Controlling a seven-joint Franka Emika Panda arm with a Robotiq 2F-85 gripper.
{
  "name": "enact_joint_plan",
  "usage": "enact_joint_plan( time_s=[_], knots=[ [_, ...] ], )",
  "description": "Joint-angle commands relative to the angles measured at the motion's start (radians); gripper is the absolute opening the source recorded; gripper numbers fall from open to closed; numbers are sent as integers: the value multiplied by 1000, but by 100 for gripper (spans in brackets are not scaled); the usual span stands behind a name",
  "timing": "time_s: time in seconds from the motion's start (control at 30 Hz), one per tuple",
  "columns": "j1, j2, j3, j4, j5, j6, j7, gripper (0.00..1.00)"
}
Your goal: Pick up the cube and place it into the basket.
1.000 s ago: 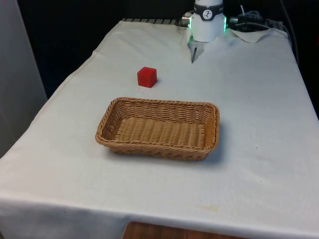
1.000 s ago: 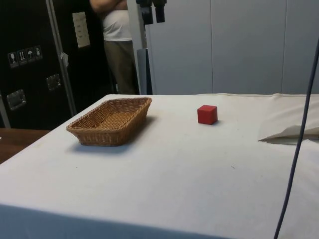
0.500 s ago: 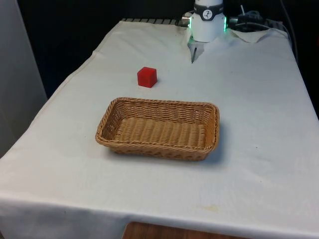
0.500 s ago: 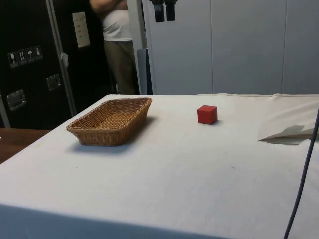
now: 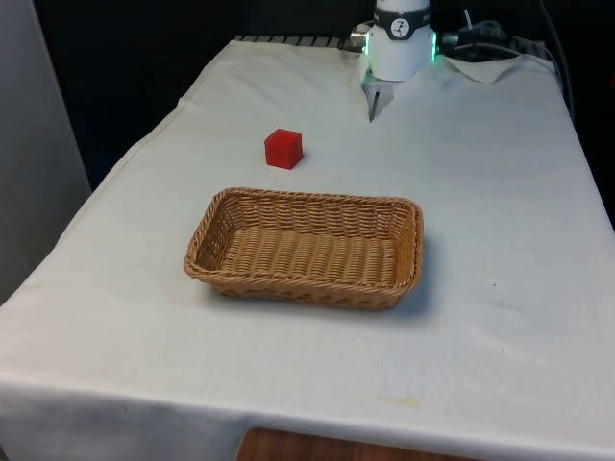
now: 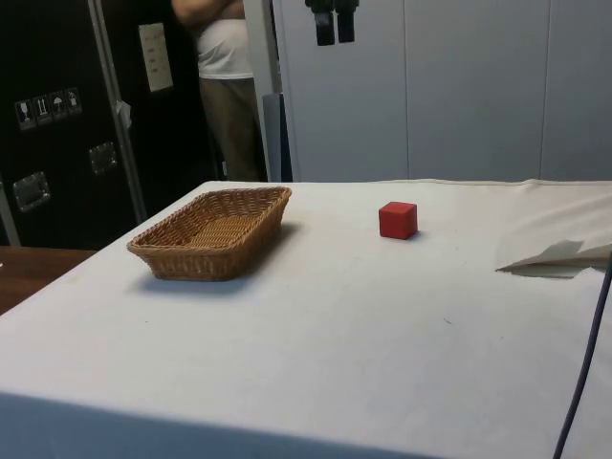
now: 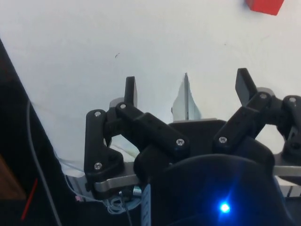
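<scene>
A red cube [image 5: 283, 148] rests on the white cloth, just beyond the wicker basket [image 5: 306, 248] on the front view's left side. From the side, the cube [image 6: 397, 219] stands apart from the basket [image 6: 212, 232], which holds nothing. High above the table hangs my gripper [image 6: 335, 26], over the stretch between basket and cube. Through the wrist camera the gripper [image 7: 186, 87] is open, with nothing between its fingers [image 7: 130, 90], and the cube [image 7: 264, 4] lies far below at the picture's edge.
A person [image 6: 222, 67] stands behind the table near the dark cabinets. Crumpled cloth [image 6: 559, 253] lies at the robot's end of the table. A cable [image 6: 583, 363] hangs close to the side camera.
In the side view, my gripper has drifted steadily from above the basket's end towards the cube, staying high. Cube and basket have not moved.
</scene>
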Motion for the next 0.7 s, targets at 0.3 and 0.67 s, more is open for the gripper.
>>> enact_joint_plan(
  time_s=[0.3, 0.67],
  knots=[
    [-10, -4, -47, -24, -13, 13, -31, 100],
    [-15, -5, -83, -28, -40, 10, -41, 100]
  ],
)
